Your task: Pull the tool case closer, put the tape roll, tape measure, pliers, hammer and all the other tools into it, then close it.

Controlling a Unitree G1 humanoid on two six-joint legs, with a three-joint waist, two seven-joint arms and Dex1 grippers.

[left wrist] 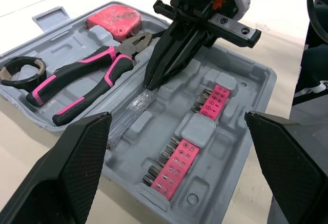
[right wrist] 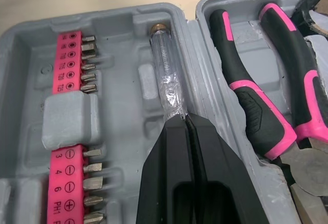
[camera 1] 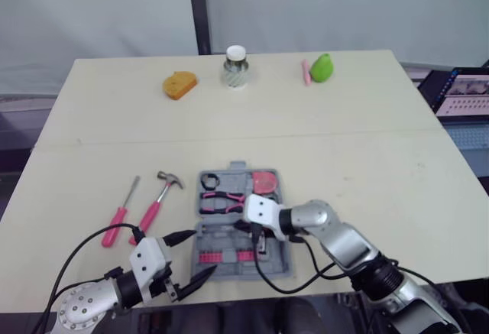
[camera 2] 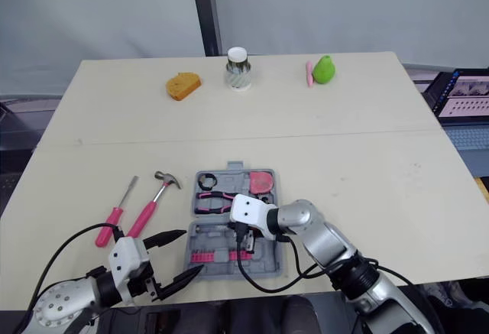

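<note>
Packing is the step in hand: the tool case lies open on the table, close to the robot, so the pull looks done. In its far half sit the tape roll, the pliers and the red tape measure.

The right gripper is over the near half of the case, its 2 black fingers pinched tight on the tip end of a clear-handled screwdriver. The handle lies along a narrow moulded slot just beside the hinge ridge, between the pliers' tray and the 2 pink bit strips. It appears to rest in the slot, though I cannot tell whether it is fully seated.

The left gripper hovers at the case's near left corner with its fingers spread wide and nothing between them.

Next, in my judgement, the right fingers should part and lift straight up so the slim screwdriver is not dragged out of its groove.

Remaining are 2 tools, both on the table left of the case: the hammer and the pink-handled screwdriver, near each other. The empty left gripper is the nearer 1 for them. The lid cannot close until both are in.
</note>
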